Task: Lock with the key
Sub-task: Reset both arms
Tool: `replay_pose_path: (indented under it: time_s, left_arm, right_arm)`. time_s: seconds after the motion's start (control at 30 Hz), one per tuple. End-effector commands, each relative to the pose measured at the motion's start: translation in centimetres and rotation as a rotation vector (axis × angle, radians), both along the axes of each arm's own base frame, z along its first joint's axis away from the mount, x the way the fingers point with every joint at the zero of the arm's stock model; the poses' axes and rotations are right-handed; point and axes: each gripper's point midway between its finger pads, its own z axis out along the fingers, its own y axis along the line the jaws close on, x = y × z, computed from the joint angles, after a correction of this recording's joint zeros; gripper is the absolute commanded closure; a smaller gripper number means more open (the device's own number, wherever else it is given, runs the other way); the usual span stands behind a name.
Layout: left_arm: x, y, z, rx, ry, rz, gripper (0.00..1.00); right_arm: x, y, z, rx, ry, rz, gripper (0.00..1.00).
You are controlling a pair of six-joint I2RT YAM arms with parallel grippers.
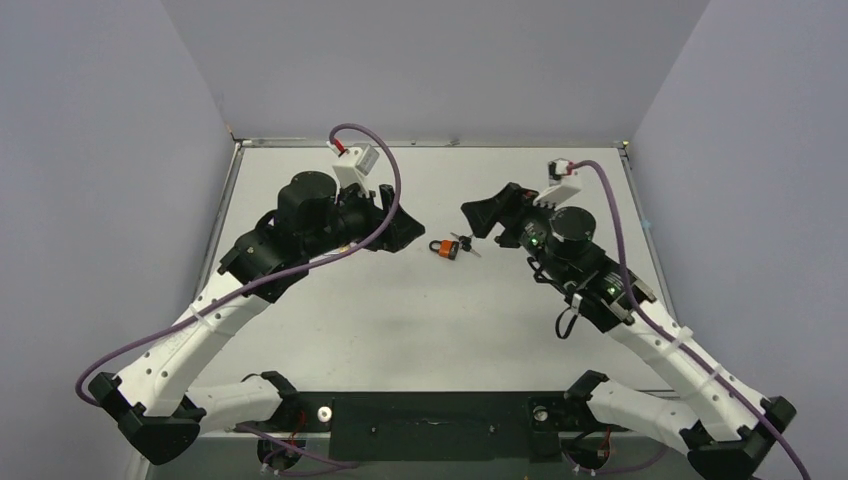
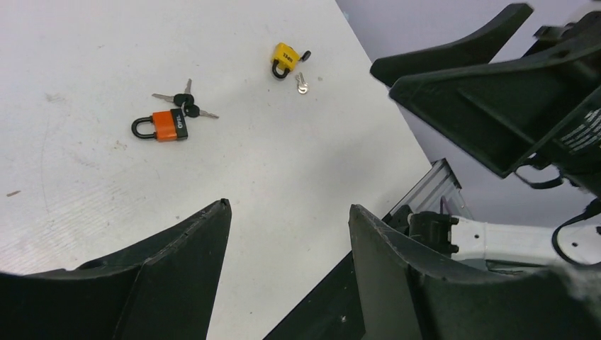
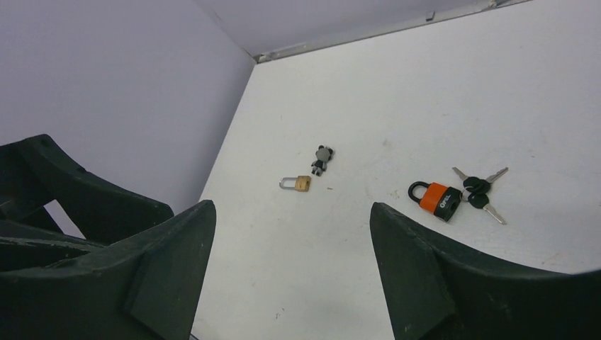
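1. Hovering either side of the orange padlock (image 1: 446, 248): L gripper (image 1: 405, 228) and R gripper (image 1: 480, 215), both spread wide, nothing held;
2. Padlock lies flat on the table (image 1: 400, 330) btwn them; key bunch (image 1: 465, 243) just beside its body;
3. Best approach imo: one gripper pins the body, the other pinches a key by its black head; line up w/ the keyway slowly.

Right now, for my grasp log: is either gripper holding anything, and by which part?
Nothing is held. The left gripper and right gripper are open and empty; the orange padlock and keys lie on the table.
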Motion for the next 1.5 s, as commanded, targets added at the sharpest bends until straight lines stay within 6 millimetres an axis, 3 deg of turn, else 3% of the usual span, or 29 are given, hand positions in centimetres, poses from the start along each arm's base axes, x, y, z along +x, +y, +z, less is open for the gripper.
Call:
replay_pose_path:
  time_s: [0.0,0.43,1.47]
  left_arm:
    - [-0.5,0.6,1.1,0.100,-0.092,0.012,0.40]
    - [-2.2,2.5,0.7,0.167,-0.094,-0.007,0.40]
    - [-2.2,3.0,0.0,0.188,-0.091,0.006,0.40]
  right_arm:
    - [-1.0,-3.3,0.6,0.016,-0.037,-0.104,0.24]
    - [-2.9,-6.0,1.2,0.038,-0.051,-0.161,0.23]
    - [-2.8,-5.4,2.1,0.034,-0.055,-0.130,0.22]
